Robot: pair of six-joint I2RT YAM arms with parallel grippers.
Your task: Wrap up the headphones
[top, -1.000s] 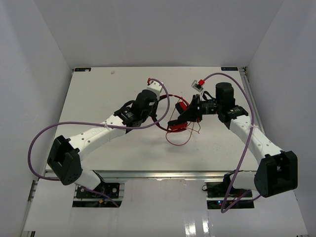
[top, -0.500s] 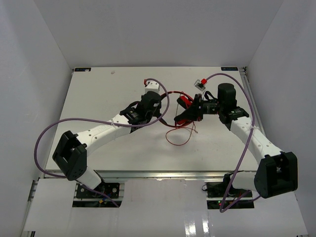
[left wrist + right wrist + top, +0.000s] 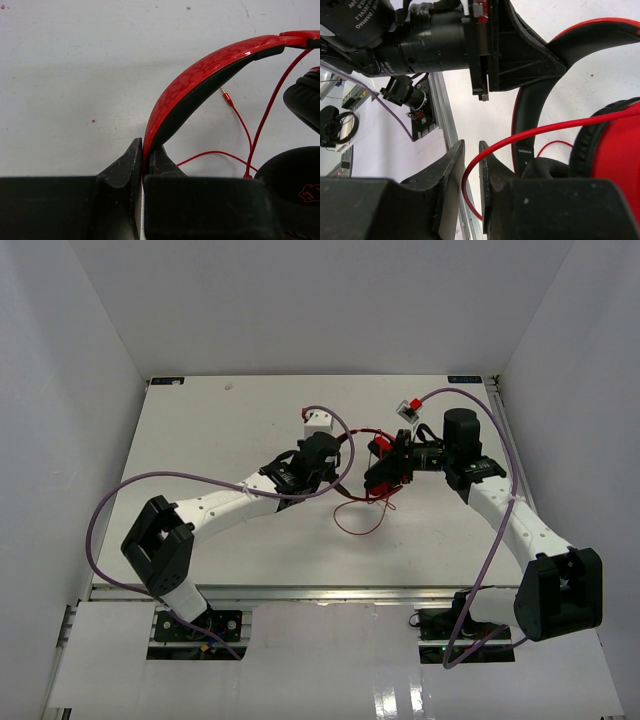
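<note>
Headphones point(image 3: 388, 462), red, over-ear: held a little right of centre over the white counter point(image 3: 200, 430), between the two pincers.

1. Cord point(image 3: 358, 524), thin, red. In the top view a loose loop lay on the counter on the near side of the headphones. In the right wrist view a strand point(image 3: 530, 132) ran from the earcup side into the gap between the right fingers and curved down through it.
2. Plug point(image 3: 226, 94), small and metallic. It lay on the counter under the arch of the headband, free of either pincer.
3. Left pincer point(image 3: 143, 150): closed onto the headband point(image 3: 200, 70), its two black fingers pinching the band's edge. The band was glossy patterned red outside and black inside, and it arched up and away to the right.
4. Right pincer point(image 3: 471, 150): narrow, with only a slim gap between the fingers. The cord passed through that gap, but I cannot tell whether it was clamped. A red earcup point(image 3: 615, 150) with a black cushion sat just beside it.
5. Earcup, second, with a black cushion point(image 3: 295, 185), at the right edge of the left wrist view.
6. Purple cable point(image 3: 130, 495), thick, looped along the left arm. A second purple cable point(image 3: 495, 540) ran along the right arm.

Whether the earcups touched the counter could not be determined.
</note>
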